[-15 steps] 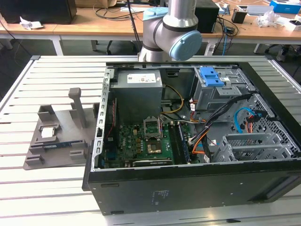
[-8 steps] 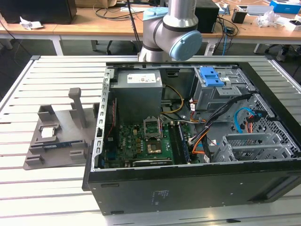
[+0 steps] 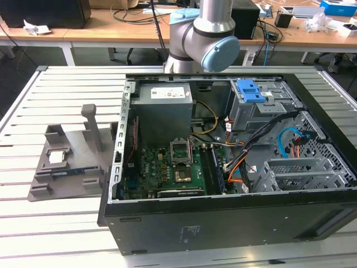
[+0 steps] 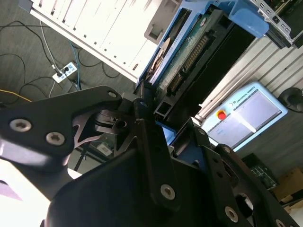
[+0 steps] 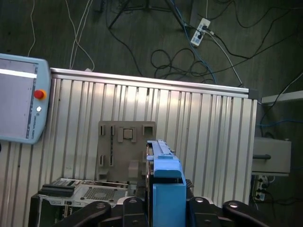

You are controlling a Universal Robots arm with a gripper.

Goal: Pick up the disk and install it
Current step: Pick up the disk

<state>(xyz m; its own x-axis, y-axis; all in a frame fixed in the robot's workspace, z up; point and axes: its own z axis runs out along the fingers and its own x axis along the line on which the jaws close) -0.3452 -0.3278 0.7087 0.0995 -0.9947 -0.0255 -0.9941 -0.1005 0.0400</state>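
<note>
— Where's the disk?
— My gripper point(image 5: 163, 205) is clamped on the disk point(image 5: 168, 182), held edge-up, well above the slatted table point(image 5: 213, 123).
— The computer case point(image 3: 223, 223)?
— Open, lower centre toward the exterior view's right.

The exterior view shows one arm point(image 3: 203, 33), one slatted tabletop point(image 3: 22, 223), one open case point(image 3: 223, 229) and one grey tray point(image 3: 61, 187). Inside the case are one power supply point(image 3: 164, 109), one motherboard point(image 3: 162, 167) and one blue-topped cage point(image 3: 251, 92). The first wrist view shows one claw point(image 5: 163, 205) closed on one disk point(image 5: 166, 182), plus one chip point(image 5: 127, 135), one pendant point(image 5: 19, 104) and one power strip point(image 5: 201, 30).
</note>
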